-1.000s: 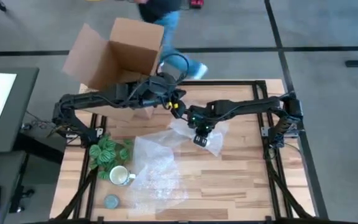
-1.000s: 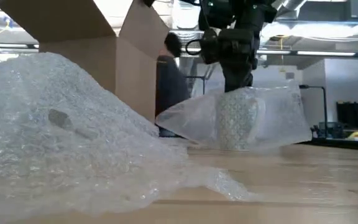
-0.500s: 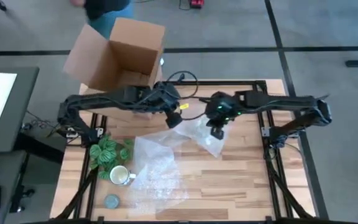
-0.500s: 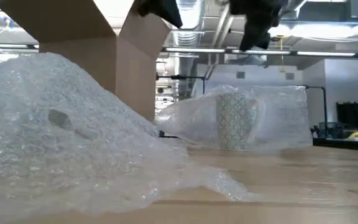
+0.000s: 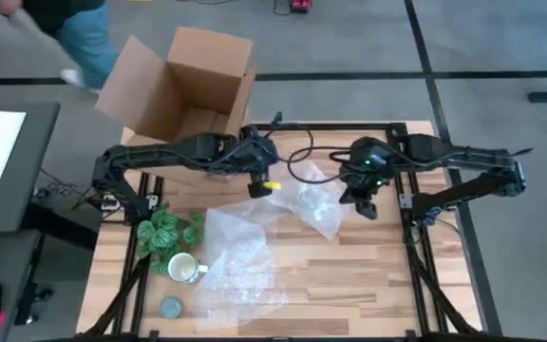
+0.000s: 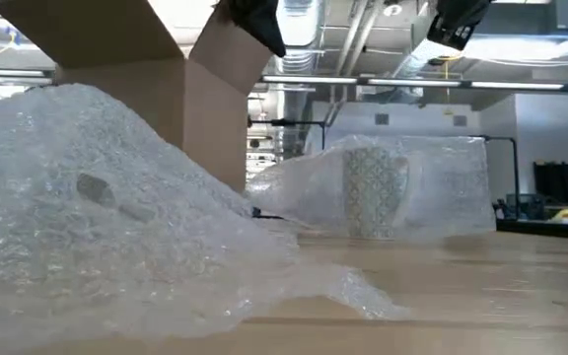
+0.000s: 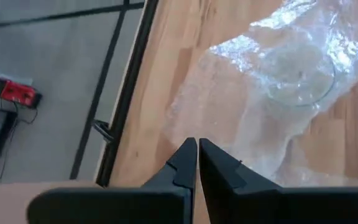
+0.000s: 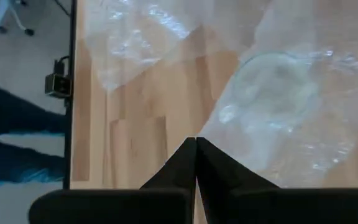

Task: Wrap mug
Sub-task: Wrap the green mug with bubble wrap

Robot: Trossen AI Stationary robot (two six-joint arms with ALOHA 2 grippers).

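Note:
The white-cream mug (image 5: 184, 269) stands upright near the table's front left, at the edge of a large loose sheet of bubble wrap (image 5: 237, 261). A second, patterned mug (image 6: 373, 192) stands upright under a smaller bubble wrap sheet (image 5: 319, 201) mid-table; its round rim (image 7: 300, 78) (image 8: 275, 84) shows through the wrap. My left gripper (image 5: 257, 188) (image 7: 197, 152) hovers shut just left of that sheet. My right gripper (image 5: 366, 203) (image 8: 196, 146) hovers shut just right of it. Both are raised above the table.
An open cardboard box (image 5: 183, 85) stands at the far left edge. A green leafy plant (image 5: 164, 233) lies left of the big sheet, a flat grey-blue disc (image 5: 171, 307) near the front left corner. Bare wood (image 5: 349, 275) shows on the table's near right. A person (image 5: 74, 28) walks beyond the box.
My right gripper has risen off the top of the wrapped patterned mug and gone toward the table's right edge, leaving the wrap lying over the mug. The person behind the table has walked toward the left.

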